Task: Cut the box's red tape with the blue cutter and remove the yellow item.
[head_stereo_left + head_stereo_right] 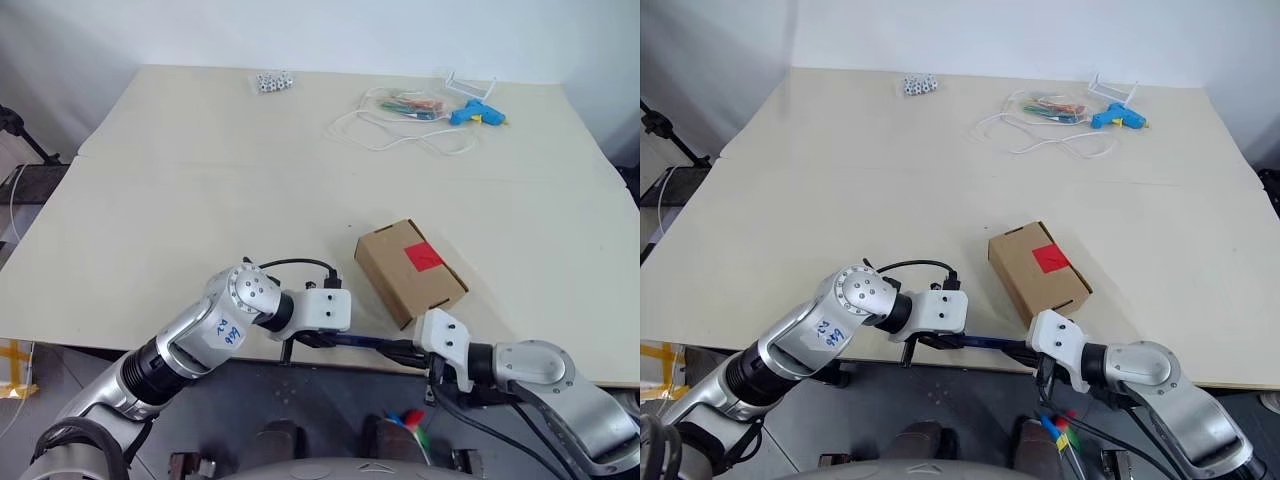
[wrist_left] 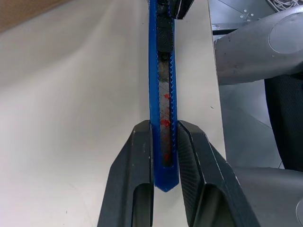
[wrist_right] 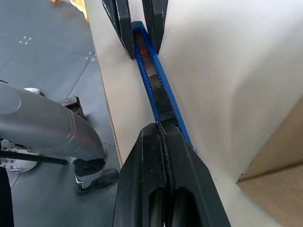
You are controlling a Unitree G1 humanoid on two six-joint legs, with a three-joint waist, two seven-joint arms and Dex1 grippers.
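Observation:
The brown box lies near the table's front edge, its flaps closed under the red tape. The yellow item is hidden. Over the front edge, the blue cutter stretches level between my two grippers. My left gripper is shut on one end of it, and the left wrist view shows the cutter clamped between both fingers. My right gripper is shut, its closed tips resting against the black slider on the blue cutter's other end, just in front of the box.
At the table's far right lie a light-blue glue gun, a white cord and some coloured sticks. A small cluster of white pieces sits at the far edge. The table's front edge runs just below the grippers.

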